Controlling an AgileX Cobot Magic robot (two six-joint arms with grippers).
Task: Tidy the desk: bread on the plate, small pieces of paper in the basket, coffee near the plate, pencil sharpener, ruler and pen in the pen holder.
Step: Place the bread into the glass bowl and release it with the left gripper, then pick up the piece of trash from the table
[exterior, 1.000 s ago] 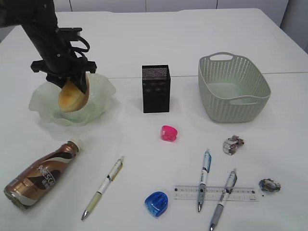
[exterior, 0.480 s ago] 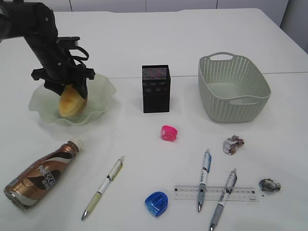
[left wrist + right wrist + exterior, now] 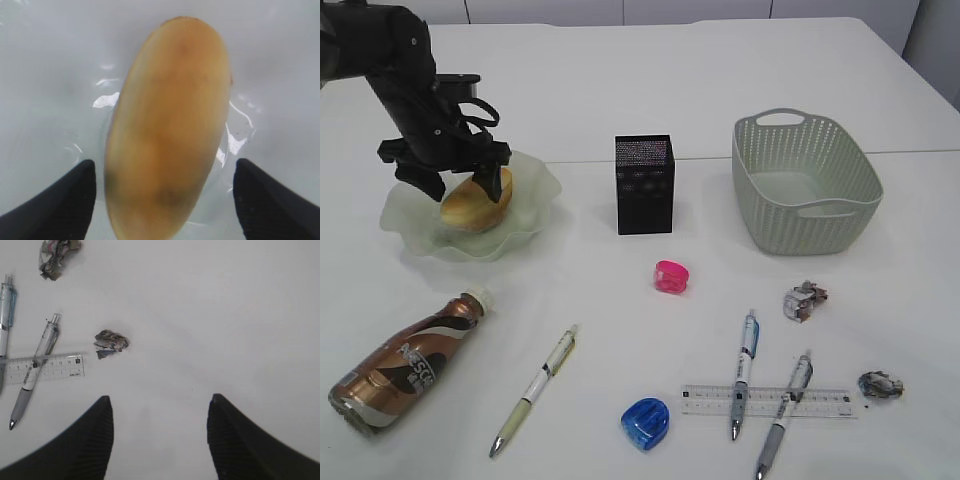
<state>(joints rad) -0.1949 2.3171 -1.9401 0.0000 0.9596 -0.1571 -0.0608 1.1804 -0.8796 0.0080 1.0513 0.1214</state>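
The bread (image 3: 478,206) lies on the pale green plate (image 3: 536,186) at the left; it fills the left wrist view (image 3: 170,130). My left gripper (image 3: 455,184) is open, its fingers on either side of the bread and apart from it (image 3: 165,162). My right gripper (image 3: 160,397) is open and empty above bare table, out of the exterior view. The coffee bottle (image 3: 405,365) lies on its side at the front left. Two paper balls (image 3: 805,300) (image 3: 880,384), a ruler (image 3: 767,401), three pens (image 3: 745,370) (image 3: 785,410) (image 3: 535,388), a pink sharpener (image 3: 671,276) and a blue one (image 3: 645,422) lie on the table.
The black mesh pen holder (image 3: 644,184) stands in the middle. The grey-green basket (image 3: 805,185) stands at the right. In the right wrist view a paper ball (image 3: 111,342) lies beside the ruler (image 3: 45,365); two of the pens cross the ruler.
My left gripper lowered the bread onto the plate and opened, letting it go. The bread now lies flat on the plate.
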